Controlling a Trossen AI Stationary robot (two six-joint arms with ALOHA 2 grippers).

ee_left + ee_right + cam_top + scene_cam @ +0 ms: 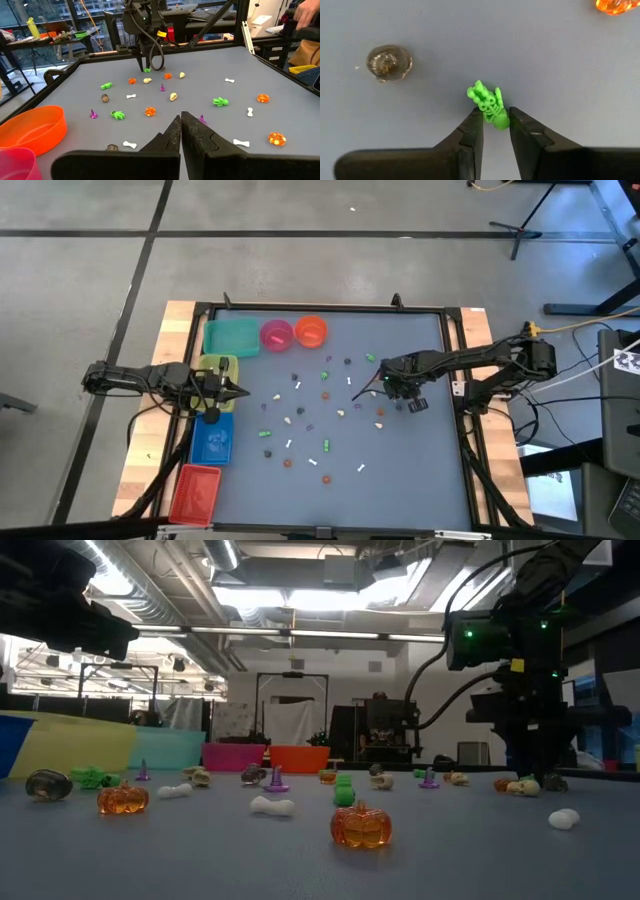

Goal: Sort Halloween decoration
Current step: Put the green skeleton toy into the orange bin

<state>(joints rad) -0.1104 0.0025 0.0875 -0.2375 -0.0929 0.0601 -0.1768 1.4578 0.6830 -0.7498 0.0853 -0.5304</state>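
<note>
Many tiny Halloween trinkets lie scattered on the grey table [420, 470]: orange pumpkins [361, 826], white bones [271, 805], purple hats [276, 781] and green figures [220, 102]. My right gripper [496, 122] points straight down at mid-right of the table [392, 385] and is partly open around a small green skeleton-like trinket [490, 105], also seen in the left wrist view [147, 70]. A dark round trinket [389, 62] lies beside it. My left gripper [181, 122] hovers shut at the table's left side [240, 392] above the bins, holding nothing. My right gripper has the green trinket's rounded end [499, 121] between its two partly open fingertips [475, 120], coming from above and pointing down. The rest of the trinket sticks out past the fingertips and lies flat on the table.
Along the left edge stand a teal bin [232, 336], a yellow-green bin [215, 368], a blue bin [212, 442] and a red bin [195, 492]. A pink bowl [276, 334] and an orange bowl [311, 331] sit at the far edge. An orange pumpkin [617, 5] lies near the right gripper.
</note>
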